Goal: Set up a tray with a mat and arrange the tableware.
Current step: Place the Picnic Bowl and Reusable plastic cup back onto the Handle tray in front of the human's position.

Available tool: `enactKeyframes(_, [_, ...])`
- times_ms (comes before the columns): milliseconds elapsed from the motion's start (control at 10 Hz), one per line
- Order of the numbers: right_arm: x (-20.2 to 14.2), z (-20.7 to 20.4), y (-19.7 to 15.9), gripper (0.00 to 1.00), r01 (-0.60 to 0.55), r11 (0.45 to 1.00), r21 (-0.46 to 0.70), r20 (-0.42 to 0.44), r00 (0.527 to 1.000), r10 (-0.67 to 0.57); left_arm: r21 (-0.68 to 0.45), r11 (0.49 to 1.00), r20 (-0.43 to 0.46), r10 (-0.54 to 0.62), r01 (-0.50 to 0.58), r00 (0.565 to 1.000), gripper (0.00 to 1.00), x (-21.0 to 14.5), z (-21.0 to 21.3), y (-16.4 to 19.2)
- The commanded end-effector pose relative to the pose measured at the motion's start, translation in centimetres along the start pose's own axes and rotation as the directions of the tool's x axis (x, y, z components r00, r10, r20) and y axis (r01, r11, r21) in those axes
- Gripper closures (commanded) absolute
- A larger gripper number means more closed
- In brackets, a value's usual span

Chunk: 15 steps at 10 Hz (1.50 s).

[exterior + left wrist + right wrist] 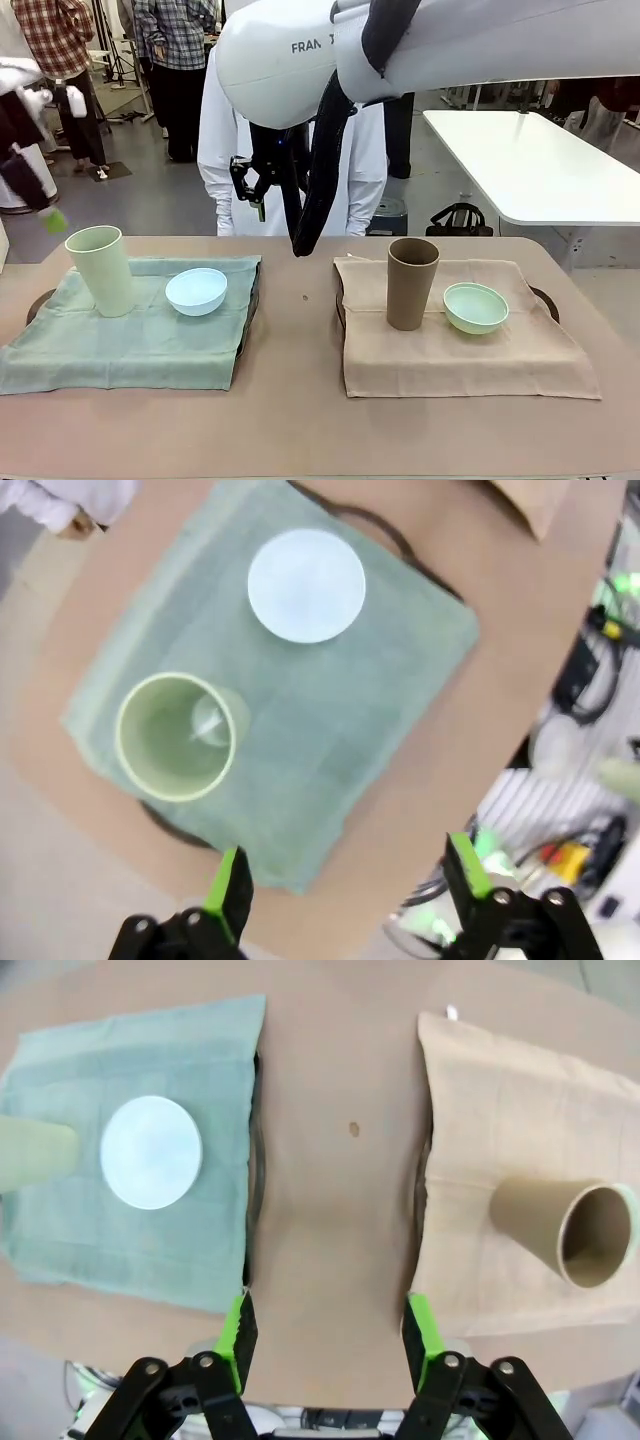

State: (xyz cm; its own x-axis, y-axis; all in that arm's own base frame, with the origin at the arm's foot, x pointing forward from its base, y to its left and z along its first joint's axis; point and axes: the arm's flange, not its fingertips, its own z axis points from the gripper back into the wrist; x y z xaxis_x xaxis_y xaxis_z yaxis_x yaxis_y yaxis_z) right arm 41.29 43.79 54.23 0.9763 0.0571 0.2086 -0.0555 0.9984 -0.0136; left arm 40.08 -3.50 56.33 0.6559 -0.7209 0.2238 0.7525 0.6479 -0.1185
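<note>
Two dark trays sit on the table. The left tray carries a green mat with the pale green tumbler and light blue bowl on it. The right tray has a beige mat under the brown tumbler and mint green bowl. High over the table's middle, my right gripper hangs open and empty. My left gripper is open too, high above the green mat, pale green tumbler and blue bowl.
A person in a white top stands at the far side, one sleeve near the green mat. A bare strip of tabletop separates the trays. Another white table stands at the back right.
</note>
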Motion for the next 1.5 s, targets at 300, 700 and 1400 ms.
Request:
enactKeyframes(300, [-0.2,0.3,0.3,0.24,-0.018,1.0,0.007,0.014,1.0,0.018,0.0,1.0,0.0,0.0,0.0,1.0,0.0,0.0,0.0,0.0])
enactKeyframes(700, [-0.2,0.3,0.3,0.24,-0.018,1.0,0.007,0.014,1.0,0.018,0.0,1.0,0.0,0.0,0.0,1.0,0.0,0.0,0.0,0.0])
enactKeyframes(1400, [-0.2,0.3,-1.9,0.24,-0.008,0.999,0.053,-0.004,1.0,0.008,0.038,0.995,-0.038,0.089,-0.088,0.995,0.0,0.5,-0.7,-0.4])
